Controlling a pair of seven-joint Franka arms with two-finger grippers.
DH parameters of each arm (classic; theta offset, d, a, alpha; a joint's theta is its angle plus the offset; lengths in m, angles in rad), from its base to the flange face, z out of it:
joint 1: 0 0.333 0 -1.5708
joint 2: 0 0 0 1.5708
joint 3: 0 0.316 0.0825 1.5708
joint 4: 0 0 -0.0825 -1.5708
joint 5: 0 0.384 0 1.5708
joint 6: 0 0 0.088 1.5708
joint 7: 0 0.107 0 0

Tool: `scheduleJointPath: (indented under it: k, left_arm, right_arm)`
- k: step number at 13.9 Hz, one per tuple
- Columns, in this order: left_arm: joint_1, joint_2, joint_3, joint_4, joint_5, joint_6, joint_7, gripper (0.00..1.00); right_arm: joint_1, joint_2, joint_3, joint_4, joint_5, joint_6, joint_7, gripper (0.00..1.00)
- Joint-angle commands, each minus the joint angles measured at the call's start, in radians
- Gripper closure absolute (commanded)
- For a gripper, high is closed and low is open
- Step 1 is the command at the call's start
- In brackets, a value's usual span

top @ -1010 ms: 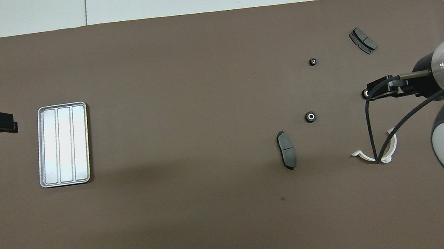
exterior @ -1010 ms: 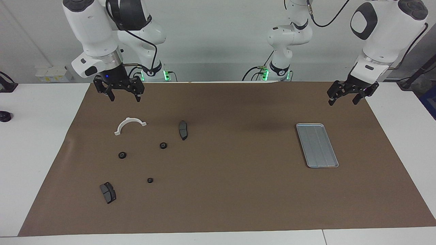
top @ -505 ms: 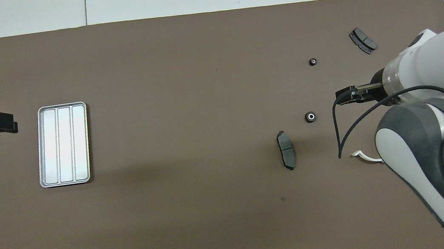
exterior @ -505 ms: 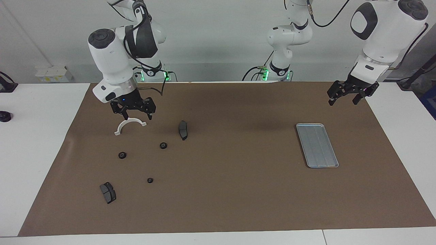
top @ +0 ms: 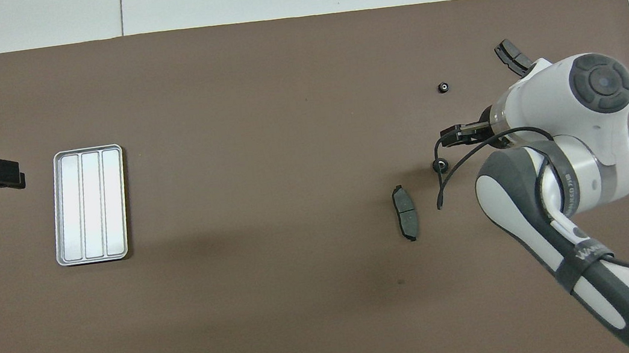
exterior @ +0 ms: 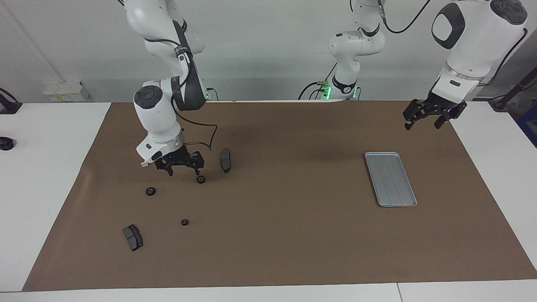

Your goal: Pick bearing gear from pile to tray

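Brown mat (exterior: 268, 235) on white desk, white half-ring hidden by the right arm in both views, right gripper (exterior: 183, 171) released, moved from mat's robot-side edge to beside a gear (exterior: 201, 179), left gripper (exterior: 427, 120) released, waiting unchanged over the mat's corner near the empty tray (exterior: 390, 179).

Brown mat (exterior: 277, 235) covering most of the white surface (exterior: 50, 167). Small white boxes (exterior: 65, 90) at upper left against the wall. Black objects (exterior: 6, 143) at the frame's left edge, on the surface.
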Motion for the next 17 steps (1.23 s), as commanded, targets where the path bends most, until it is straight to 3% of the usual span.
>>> scheduleJointPath:
  k: [1,6,8,10,13,15,16,17]
  left_arm:
    - [0.008,-0.03,-0.007,-0.037,0.017,0.017,0.003,0.0]
    - [0.009,-0.03,-0.007,-0.037,0.017,0.017,0.003,0.0]
    - [0.009,-0.03,-0.007,-0.037,0.017,0.017,0.003,0.0]
    - [0.008,-0.03,-0.007,-0.037,0.017,0.017,0.003,0.0]
    - [0.009,-0.032,-0.007,-0.037,0.017,0.017,0.003,0.0]
    - [0.009,-0.03,-0.007,-0.037,0.017,0.018,0.003,0.0]
    - [0.008,-0.03,-0.007,-0.037,0.017,0.017,0.003,0.0]
    - [0.008,-0.03,-0.007,-0.037,0.017,0.017,0.003,0.0]
  right_arm:
    - [0.019,0.026,0.001,-0.036,0.028,0.071,-0.013,0.0]
    - [0.055,0.074,0.001,-0.097,0.028,0.17,0.014,0.05]
    - [0.07,0.074,0.001,-0.099,0.028,0.168,0.033,0.1]
    - [0.07,0.073,0.0,-0.109,0.026,0.17,0.033,0.2]
    - [0.072,0.071,0.0,-0.111,0.026,0.17,0.036,0.51]
    - [0.072,0.071,0.0,-0.108,0.024,0.168,0.036,0.86]
    - [0.072,0.068,0.0,-0.103,0.026,0.166,0.039,0.98]
    - [0.072,0.066,0.0,-0.096,0.024,0.165,0.042,1.0]
